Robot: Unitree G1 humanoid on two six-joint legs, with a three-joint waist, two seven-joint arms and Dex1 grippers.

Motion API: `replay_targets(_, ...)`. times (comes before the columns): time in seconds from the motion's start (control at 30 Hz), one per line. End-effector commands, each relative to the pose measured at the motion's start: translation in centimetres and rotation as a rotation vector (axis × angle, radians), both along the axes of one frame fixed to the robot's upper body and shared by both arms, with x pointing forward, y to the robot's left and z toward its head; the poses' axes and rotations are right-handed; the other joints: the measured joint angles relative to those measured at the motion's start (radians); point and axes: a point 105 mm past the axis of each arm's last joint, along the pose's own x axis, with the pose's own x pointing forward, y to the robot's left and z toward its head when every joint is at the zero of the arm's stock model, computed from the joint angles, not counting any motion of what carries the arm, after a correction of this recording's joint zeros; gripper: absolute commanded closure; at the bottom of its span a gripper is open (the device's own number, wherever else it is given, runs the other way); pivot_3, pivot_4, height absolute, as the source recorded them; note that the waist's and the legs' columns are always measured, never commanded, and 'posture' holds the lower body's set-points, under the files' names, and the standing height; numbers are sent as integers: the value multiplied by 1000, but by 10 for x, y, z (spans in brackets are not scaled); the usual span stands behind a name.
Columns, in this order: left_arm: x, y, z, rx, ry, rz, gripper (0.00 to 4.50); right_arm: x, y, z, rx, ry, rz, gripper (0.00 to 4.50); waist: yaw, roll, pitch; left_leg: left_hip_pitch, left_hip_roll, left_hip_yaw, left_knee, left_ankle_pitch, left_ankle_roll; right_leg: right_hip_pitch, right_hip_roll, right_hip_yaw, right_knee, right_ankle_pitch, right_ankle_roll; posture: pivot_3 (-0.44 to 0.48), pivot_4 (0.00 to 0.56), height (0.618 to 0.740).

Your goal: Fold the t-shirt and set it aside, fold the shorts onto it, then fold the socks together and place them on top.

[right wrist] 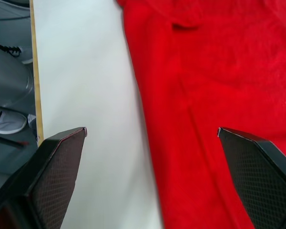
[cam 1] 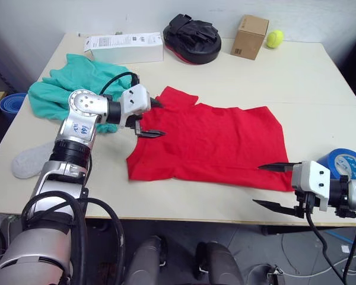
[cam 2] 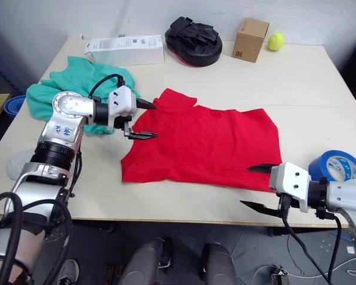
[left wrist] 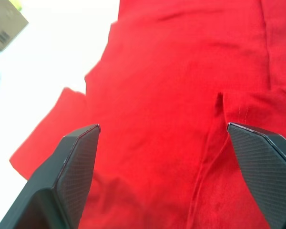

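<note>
The t-shirt [cam 1: 216, 142] lies partly folded mid-table. The left gripper [cam 1: 151, 119] hovers wide open over its left sleeve edge, holding nothing. The right gripper [cam 1: 272, 187] gapes empty at the near hem. The shorts [cam 1: 65, 83] sit bunched far left, a sock [cam 1: 29, 160] near them.

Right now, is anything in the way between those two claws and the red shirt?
Nothing visible is. The left gripper hangs open right over the t-shirt near its sleeve, and the right gripper is open at the shirt's near corner. The shorts and a sock lie off to the left.
</note>
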Motion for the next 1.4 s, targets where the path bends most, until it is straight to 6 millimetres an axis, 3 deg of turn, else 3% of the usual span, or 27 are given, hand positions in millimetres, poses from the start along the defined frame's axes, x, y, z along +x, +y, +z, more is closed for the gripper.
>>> replay_targets(0.03,-39,0,-13,39,51,-101,35,6,-21,-5,-122,-49,-19,0,-12,1,0,1,0,1,0,0,0,0,0,1,0,0,0,0,150,740)
replay_targets(0.23,-75,11,-54,154,113,-78,35,15,-52,-18,-267,-89,-42,0,-23,0,0,2,1,1,0,1,-1,0,1,1,1,0,0,0,150,740)
replay_targets(0.27,-79,12,-59,163,118,-73,10,18,-57,-19,-279,-96,-52,185,-22,0,0,2,1,1,-1,1,-1,0,1,2,1,0,0,0,150,740)
replay_targets(0.37,-89,14,-70,203,120,-66,0,25,-63,-24,-299,-104,-63,903,-21,1,0,2,0,1,-1,0,-1,1,0,3,-1,0,0,0,150,740)
replay_targets(0.47,-94,16,-73,226,118,-78,606,27,-64,-29,-313,-101,-49,1960,-20,1,0,2,0,0,-1,0,-1,1,0,3,-1,0,0,0,150,740)
replay_targets(0.6,-86,27,-84,296,77,7,1870,32,-66,-40,-338,-90,-56,3366,-23,1,0,2,0,0,-2,0,-2,0,0,2,0,0,0,0,150,740)
replay_targets(0.63,-85,28,-84,298,76,9,2180,33,-66,-41,-338,-88,-58,3378,-23,1,0,2,0,1,-2,0,-2,0,0,2,0,0,0,0,150,740)
replay_targets(0.87,-89,33,-100,341,102,2,2180,40,-69,-44,-355,-94,-67,3378,-24,1,0,2,1,1,-1,0,-2,0,0,2,0,0,0,0,150,740)
replay_targets(0.97,-89,35,-102,345,112,10,2723,41,-67,-46,-355,-87,-55,3734,-24,1,0,2,1,0,-1,0,-2,0,0,2,0,0,0,0,150,740)
replay_targets(1.07,-86,39,-108,369,120,27,3634,41,-65,-46,-353,-78,-38,4500,-24,1,0,2,1,1,-1,0,-2,0,0,2,0,0,0,0,150,740)
replay_targets(1.17,-83,46,-112,381,132,53,4469,41,-63,-45,-353,-75,-18,4500,-24,2,-1,3,1,1,-1,0,-2,1,-1,2,0,0,0,0,150,740)
replay_targets(1.4,-96,58,-118,372,234,53,4469,36,-59,-39,-357,-55,59,4500,-28,4,-3,4,1,0,-2,0,-2,1,0,2,1,0,0,0,150,740)
